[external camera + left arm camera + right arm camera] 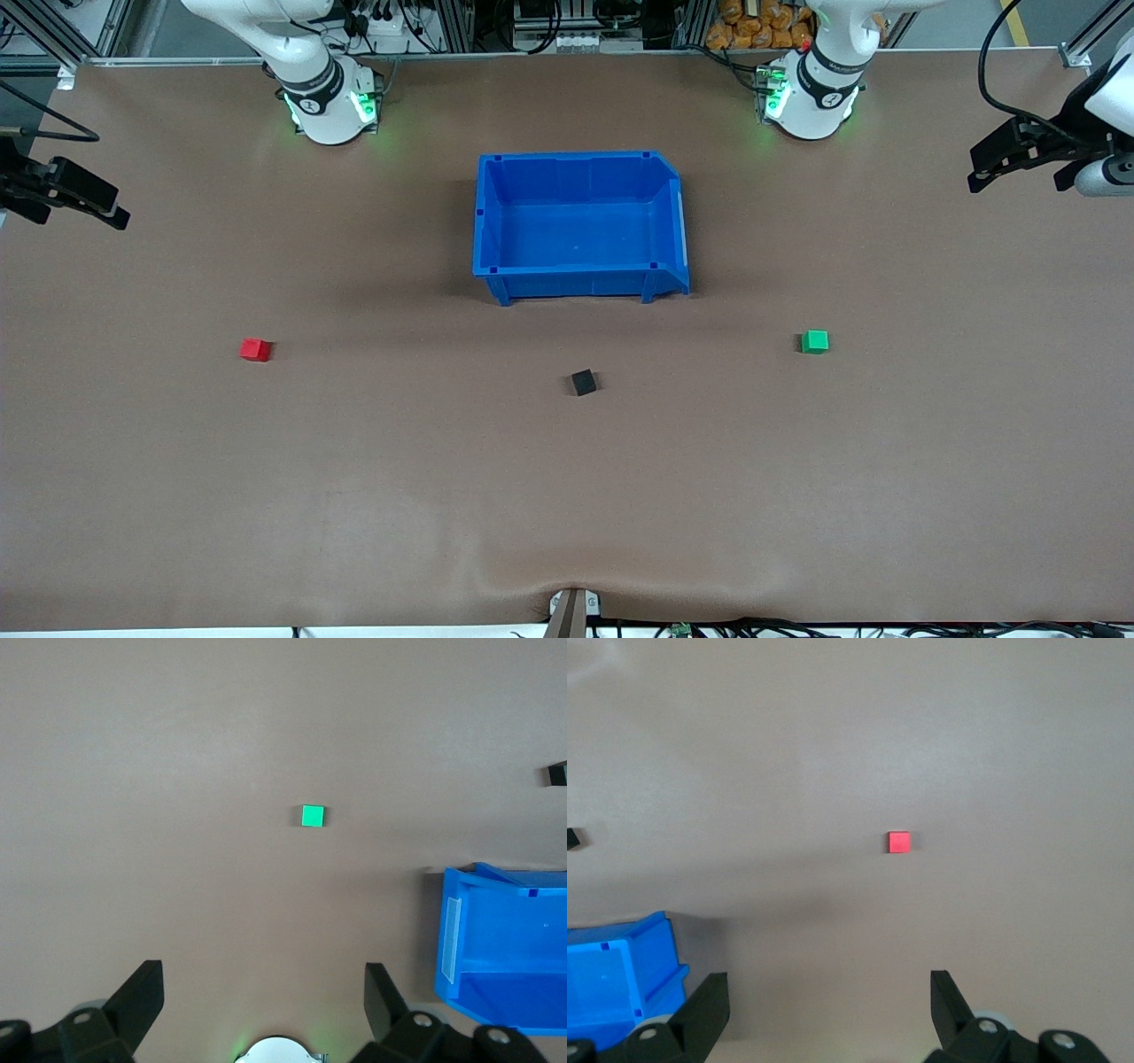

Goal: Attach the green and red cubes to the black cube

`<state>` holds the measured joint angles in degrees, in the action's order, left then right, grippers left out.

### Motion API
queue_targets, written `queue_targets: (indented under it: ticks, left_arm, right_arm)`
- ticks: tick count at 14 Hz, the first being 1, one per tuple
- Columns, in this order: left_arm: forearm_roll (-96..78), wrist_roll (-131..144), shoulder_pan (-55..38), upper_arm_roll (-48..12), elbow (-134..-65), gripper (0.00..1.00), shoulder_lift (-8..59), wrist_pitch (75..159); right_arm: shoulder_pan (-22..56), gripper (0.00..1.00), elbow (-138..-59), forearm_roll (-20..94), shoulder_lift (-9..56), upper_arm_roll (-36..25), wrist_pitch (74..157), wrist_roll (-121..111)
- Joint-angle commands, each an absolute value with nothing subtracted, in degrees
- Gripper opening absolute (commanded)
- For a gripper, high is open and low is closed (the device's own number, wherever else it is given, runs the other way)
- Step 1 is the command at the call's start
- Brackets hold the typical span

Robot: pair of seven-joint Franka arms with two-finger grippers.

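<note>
With all 3 cubes lying loose on the brown table (354, 496), nothing is attached yet. Black cube (583, 382) sits nearest the front camera, about midway between the 2 arms' ends, turned a bit askew; only slivers of it show at the edge of the left wrist view (558, 773) and the right wrist view (571, 838). Red cube (255, 349) lies slightly farther from the camera, toward the right arm's end, well apart from the black one; in the right wrist view it (898, 842) is alone on bare table. Green cube (814, 341) lies at about the same depth as the red, toward the left arm's end, also well apart from the black cube; the left wrist view shows it (312, 816) flat on the table. Blue bin (580, 275) stands farther from the camera than all 3 cubes, centered, nothing seen inside; a corner shows in each wrist view (505, 948) (620, 974).

Right gripper (66, 190) hangs up in the air over the right arm's end of the table, fingers spread wide apart (828, 1019), holding nothing. Left gripper (1019, 159) hangs over the left arm's end, fingers likewise apart (261, 1014), holding nothing. Both arms wait.
</note>
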<state>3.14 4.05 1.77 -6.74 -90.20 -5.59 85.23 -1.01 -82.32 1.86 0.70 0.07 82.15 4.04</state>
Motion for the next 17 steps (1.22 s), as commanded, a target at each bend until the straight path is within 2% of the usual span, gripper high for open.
queue_targets:
  ticks: [1,17]
  left_arm:
    - [2.9,3.1,2.4,-8.3,-90.0,1.0,-5.7,84.2]
    - [2.8,3.2,2.3,-9.1,-91.1,1.0,-5.4,82.3]
  right_arm:
    - [-0.4,1.0,-84.3,2.9,-1.1,-1.7,81.7,0.5]
    - [-0.4,1.0,-84.1,2.9,-0.8,-1.8,80.9,0.4]
